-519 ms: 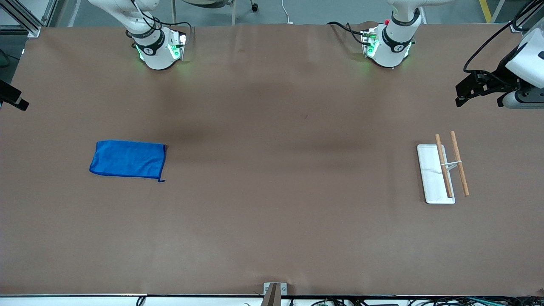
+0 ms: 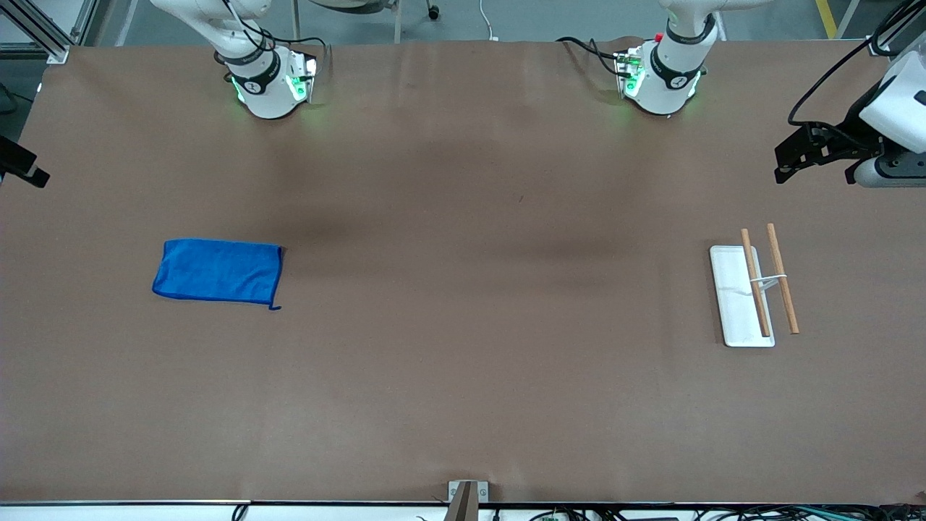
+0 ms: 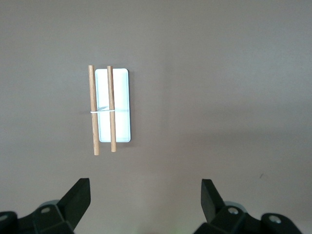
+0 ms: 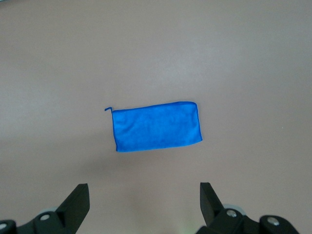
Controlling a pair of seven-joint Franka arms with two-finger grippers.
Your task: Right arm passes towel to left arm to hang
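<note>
The blue towel [image 2: 217,271] lies flat on the brown table toward the right arm's end, its corner loop at the corner nearest the front camera. It also shows in the right wrist view [image 4: 157,126]. My right gripper [image 4: 144,195] is open and empty, high above the table, with the towel apart from it; in the front view only its black hand [image 2: 22,168] shows at the frame's edge. My left gripper [image 3: 145,192] is open and empty, up over the left arm's end of the table [image 2: 792,155], clear of the rack.
A white rack tray [image 2: 732,300] with two wooden rods [image 2: 783,278] stands toward the left arm's end; it also shows in the left wrist view [image 3: 122,105]. The two arm bases [image 2: 271,87] stand along the table's edge farthest from the front camera.
The left arm's hand has not moved. The towel, the rack and the right gripper have not moved.
</note>
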